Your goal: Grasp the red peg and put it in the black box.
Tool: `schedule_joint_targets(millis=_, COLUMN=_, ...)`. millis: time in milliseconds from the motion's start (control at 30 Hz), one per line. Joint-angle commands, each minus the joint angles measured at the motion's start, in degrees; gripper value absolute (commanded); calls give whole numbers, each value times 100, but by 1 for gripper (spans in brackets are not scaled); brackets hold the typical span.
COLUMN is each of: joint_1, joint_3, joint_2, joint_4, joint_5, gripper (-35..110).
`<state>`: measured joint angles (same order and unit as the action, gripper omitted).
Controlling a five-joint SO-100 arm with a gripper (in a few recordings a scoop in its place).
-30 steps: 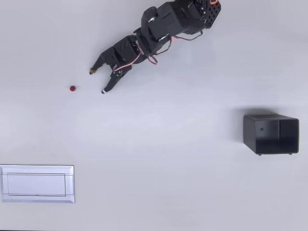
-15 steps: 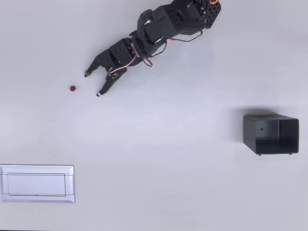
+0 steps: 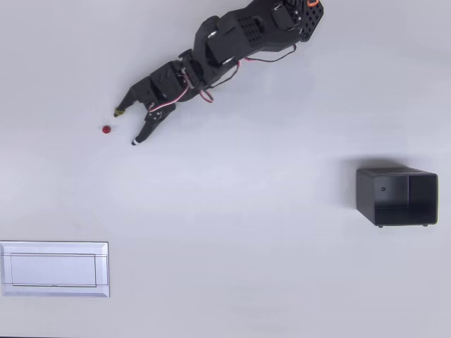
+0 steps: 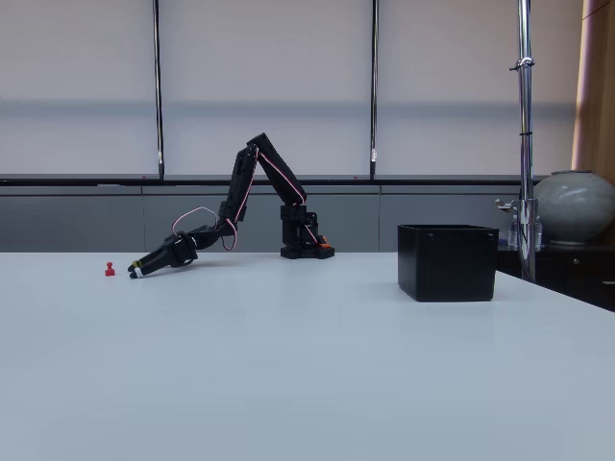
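Your gripper point(image 3: 125, 127) sits low over the white table point(image 3: 232, 246) with its two fingers spread apart and nothing between them. In the overhead view one fingertip has a yellowish end point(image 3: 117, 112), the other a pale end point(image 3: 134, 142). The red peg point(image 3: 106, 129) lies on the table just left of the gap between those tips, close but not touching either. In the fixed view the red peg point(image 4: 110, 270) stands upright on the surface, a little left of the gripper point(image 4: 135, 270), which points down and left, near the tabletop.

The black arm point(image 3: 225, 42) stretches in from the upper right of the overhead view, with red and white cables along it and an orange part at its base. In the fixed view you see it bent at the elbow, the base at the table's far edge.

The black box point(image 3: 397, 196) is well apart from the peg, at the right side of the table, open side up, with a small dark dot inside. In the fixed view the box point(image 4: 447, 261) stands right of the arm base.

A flat white tray point(image 3: 54, 269) lies at the lower left in the overhead view, away from everything else.
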<state>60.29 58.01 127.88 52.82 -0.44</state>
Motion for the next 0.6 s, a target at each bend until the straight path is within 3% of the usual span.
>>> schedule_joint_targets(millis=0, joint_1=220, joint_3=633, joint_2=237, joint_4=-141, joint_5=-35, gripper=29)
schedule_joint_targets(millis=567, joint_1=281, joint_3=1336, joint_2=360, joint_4=-976, joint_5=-18, gripper=29)
